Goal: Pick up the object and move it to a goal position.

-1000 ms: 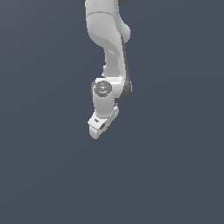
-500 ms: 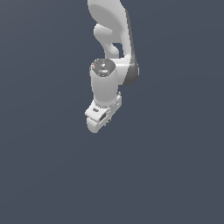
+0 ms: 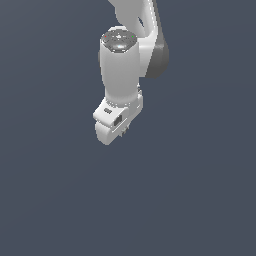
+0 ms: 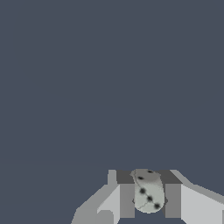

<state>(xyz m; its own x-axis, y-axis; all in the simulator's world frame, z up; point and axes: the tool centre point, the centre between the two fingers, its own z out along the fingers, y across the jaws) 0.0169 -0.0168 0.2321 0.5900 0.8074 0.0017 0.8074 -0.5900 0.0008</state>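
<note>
In the wrist view a small pale grey object (image 4: 148, 192) with dark dots, rounded like a die, sits clamped between the two grey fingers (image 4: 127, 199) of my gripper (image 4: 148, 197). The fingers press on both of its sides, so the gripper is shut on it. In the exterior view the white arm hangs from above with the gripper (image 3: 122, 131) pointing down. Only the short dark fingertips peek out below the white hand there, and the object is hidden behind the hand.
A plain dark grey-blue surface (image 3: 190, 200) fills both views around and below the arm. No other objects, containers or edges show.
The arm has swung nearer to the exterior camera and higher over the last second, so the hand and wrist look larger. The gripper stays pointed down.
</note>
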